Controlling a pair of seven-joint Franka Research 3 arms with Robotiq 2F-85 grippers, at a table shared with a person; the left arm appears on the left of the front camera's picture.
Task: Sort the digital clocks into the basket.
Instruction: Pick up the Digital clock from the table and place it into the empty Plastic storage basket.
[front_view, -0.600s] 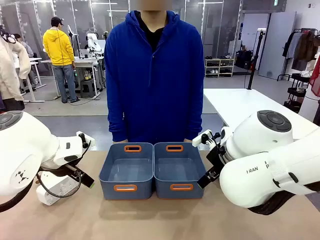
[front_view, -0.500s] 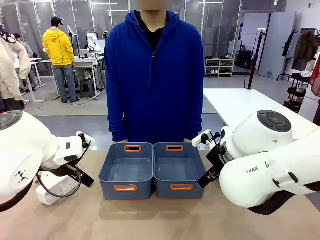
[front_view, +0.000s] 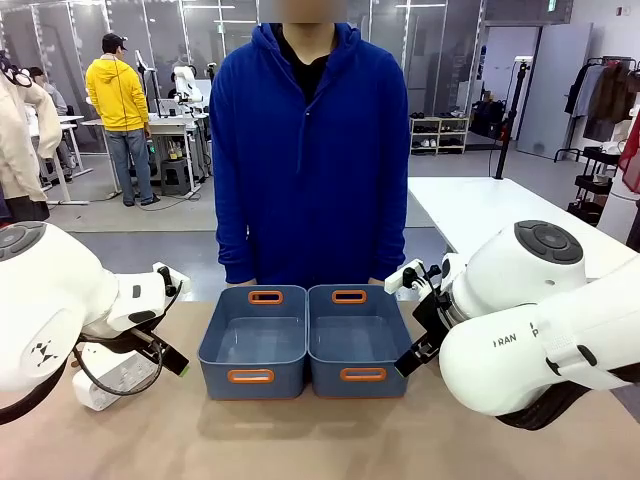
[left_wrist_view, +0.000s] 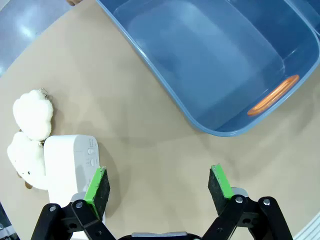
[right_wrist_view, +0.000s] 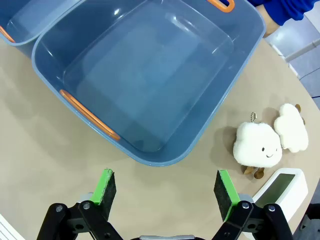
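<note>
Digital clocks (left_wrist_view: 70, 160) sit just beside plush toys (right_wrist_view: 257, 145) — left tool (left_wrist_view: 159, 182) and right tool (right_wrist_view: 167, 192), both wide open and empty, might snag a toy.

No visible change vs earlier pics, left gripper (left_wrist_view: 159, 182), right gripper (right_wrist_view: 165, 190) same pos, nothing moved.

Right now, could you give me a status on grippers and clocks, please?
Left gripper, right gripper open, empty. Left clock, right clock on table, outside baskets. Plush toys beside each.

Front faces person (front_view: 310, 160); wrist cameras overlook shared baskets (front_view: 256, 342).
</note>
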